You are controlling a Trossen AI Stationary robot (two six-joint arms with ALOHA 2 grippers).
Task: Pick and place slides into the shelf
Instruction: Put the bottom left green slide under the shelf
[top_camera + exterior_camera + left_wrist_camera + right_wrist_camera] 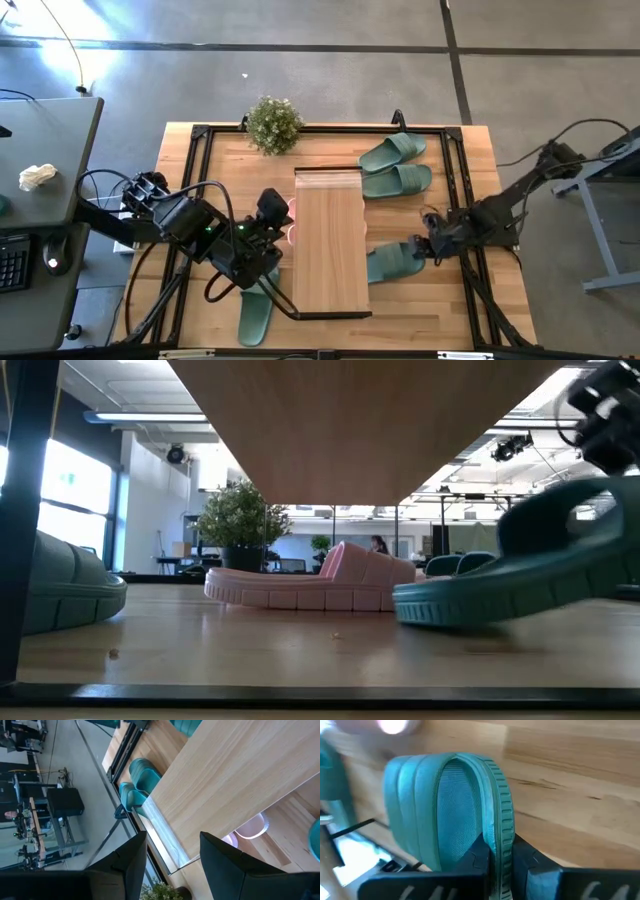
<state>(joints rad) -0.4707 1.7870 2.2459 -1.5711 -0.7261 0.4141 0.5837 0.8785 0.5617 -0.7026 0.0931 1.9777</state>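
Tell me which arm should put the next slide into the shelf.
Right. Its end effector is already shut on a green slide right beside the shelf, with one end lifted off the table. The left end effector is open and empty over the shelf's other side.

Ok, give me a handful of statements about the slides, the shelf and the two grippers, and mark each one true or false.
1. The right gripper is shut on the edge of a green slide. True.
2. That slide lies flat on the table. False: in the low view one end is raised off the wood.
3. The left gripper holds a pink slide. False: it is open and holds nothing, beside the shelf.
4. Two green slides lie side by side near the shelf's far end. True.
5. A potted plant stands on top of the shelf. False: it stands on the table, off the shelf.
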